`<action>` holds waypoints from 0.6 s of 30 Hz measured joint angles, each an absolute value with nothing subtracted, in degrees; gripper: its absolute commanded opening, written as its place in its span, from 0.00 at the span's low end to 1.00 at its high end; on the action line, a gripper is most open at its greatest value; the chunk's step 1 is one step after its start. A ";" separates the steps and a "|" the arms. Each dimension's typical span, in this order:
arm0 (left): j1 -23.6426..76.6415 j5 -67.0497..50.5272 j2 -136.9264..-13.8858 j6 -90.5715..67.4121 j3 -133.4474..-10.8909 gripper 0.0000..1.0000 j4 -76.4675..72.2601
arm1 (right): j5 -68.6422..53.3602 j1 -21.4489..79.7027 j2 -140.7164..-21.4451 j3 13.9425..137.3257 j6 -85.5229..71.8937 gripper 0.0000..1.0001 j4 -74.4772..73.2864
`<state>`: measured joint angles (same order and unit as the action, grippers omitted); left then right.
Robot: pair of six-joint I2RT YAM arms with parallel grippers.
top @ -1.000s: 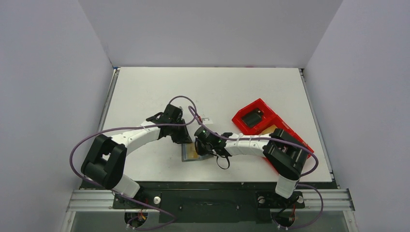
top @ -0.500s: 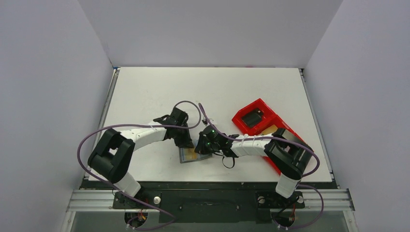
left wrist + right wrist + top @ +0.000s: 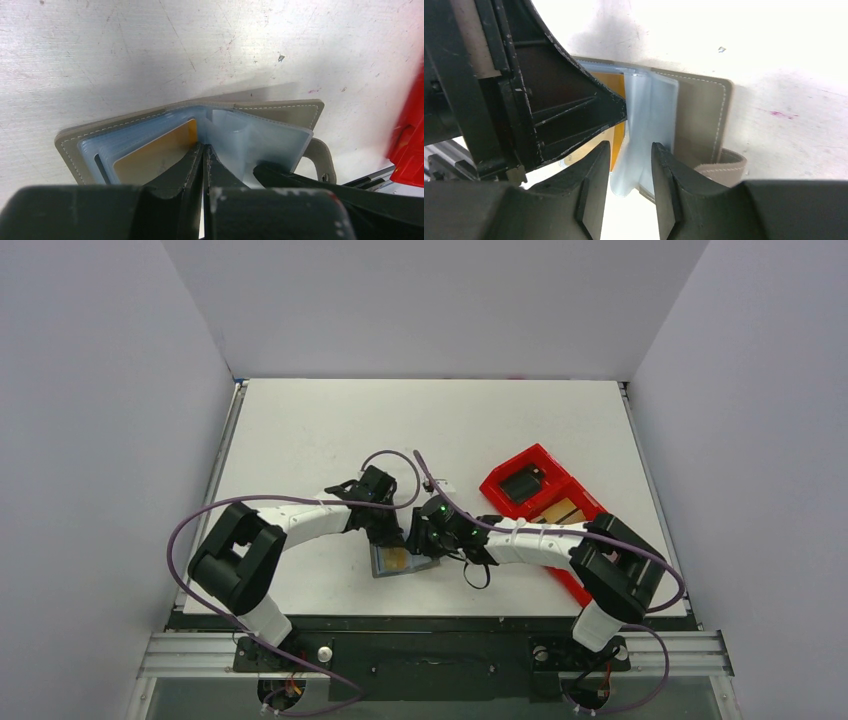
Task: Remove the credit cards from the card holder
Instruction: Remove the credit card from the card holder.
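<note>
White link shells with black joints on left arm [image 3: 310, 521] and right arm [image 3: 530, 536]; purple cable [image 3: 171, 545] looped along each. Green light [image 3: 441, 509] lit near right wrist. Matte black jaws, scuffed, ribbed.

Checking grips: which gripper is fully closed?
The left gripper: its fingers meet on the card holder; the right gripper stands open around a clear sleeve.
</note>
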<state>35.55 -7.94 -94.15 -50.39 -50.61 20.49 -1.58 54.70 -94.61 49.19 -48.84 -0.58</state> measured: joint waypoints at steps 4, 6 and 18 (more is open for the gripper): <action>35.55 -7.88 -94.15 -50.43 -50.61 0.00 20.34 | 1.93 55.61 -94.06 50.54 -47.70 0.29 -4.03; 35.55 -7.88 -94.15 -50.43 -50.61 0.00 20.32 | 3.01 56.21 -94.08 50.54 -47.29 0.33 -5.34; 35.59 -7.94 -94.17 -50.33 -50.61 0.00 20.29 | 6.50 57.47 -94.45 50.81 -46.81 0.14 -8.51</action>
<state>35.59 -7.94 -94.17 -50.33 -50.61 20.29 6.50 57.47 -94.45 50.81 -46.81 -8.51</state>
